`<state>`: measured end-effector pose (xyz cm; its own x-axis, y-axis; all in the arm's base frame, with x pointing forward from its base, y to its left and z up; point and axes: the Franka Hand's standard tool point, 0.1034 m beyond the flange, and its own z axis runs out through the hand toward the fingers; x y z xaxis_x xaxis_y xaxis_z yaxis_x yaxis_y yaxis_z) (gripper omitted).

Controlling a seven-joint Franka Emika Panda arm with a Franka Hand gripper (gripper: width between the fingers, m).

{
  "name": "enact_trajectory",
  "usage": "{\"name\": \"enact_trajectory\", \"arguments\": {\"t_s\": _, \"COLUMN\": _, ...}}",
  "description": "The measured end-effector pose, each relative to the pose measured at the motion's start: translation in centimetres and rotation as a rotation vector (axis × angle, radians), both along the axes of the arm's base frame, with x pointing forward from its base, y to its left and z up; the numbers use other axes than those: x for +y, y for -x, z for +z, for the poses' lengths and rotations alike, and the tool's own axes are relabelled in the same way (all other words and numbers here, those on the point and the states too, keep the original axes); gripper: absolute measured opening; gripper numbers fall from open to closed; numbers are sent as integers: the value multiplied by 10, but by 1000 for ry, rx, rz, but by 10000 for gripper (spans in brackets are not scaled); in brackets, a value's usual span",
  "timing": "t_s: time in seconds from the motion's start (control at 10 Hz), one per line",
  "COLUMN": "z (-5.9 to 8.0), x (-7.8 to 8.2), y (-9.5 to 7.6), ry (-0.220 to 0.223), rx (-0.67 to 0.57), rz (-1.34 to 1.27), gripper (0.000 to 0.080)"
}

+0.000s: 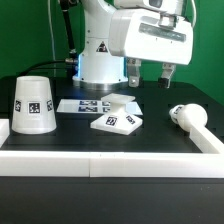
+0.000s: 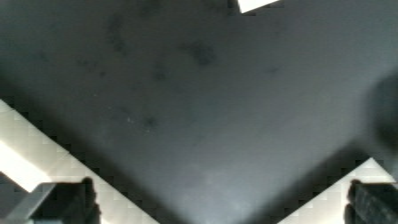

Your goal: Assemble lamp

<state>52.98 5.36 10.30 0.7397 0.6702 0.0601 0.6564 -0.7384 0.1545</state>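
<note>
Hand (image 1: 150, 72): wide open, empty, above bench (image 1: 60, 135).
Base (image 1: 118, 118): below hand, slightly toward the exterior view's left.

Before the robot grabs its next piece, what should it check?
1. Gripper open and empty: ok.
2. Base lying flat with nothing on it: ok.
3. Bulb on its side at the exterior view's right, apart from the base: ok.
4. Shade standing at the exterior view's left, out of the way: ok.
5. Gripper lined up over a part: not ok. The wrist view shows only bare table and white rails between the fingers.
</note>
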Motion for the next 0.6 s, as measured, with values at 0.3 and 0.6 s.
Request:
{"name": "enact_trajectory", "arguments": {"t_s": 0.3, "z": 0, "x": -1, "y": 0, "ry": 8, "rx": -1, "rz": 2, "gripper": 700}}
{"name": "enact_trajectory", "arguments": {"t_s": 0.6, "z": -1, "x": 0, "y": 0, "ry": 8, "rx": 0, "rz": 5, "gripper": 700}}
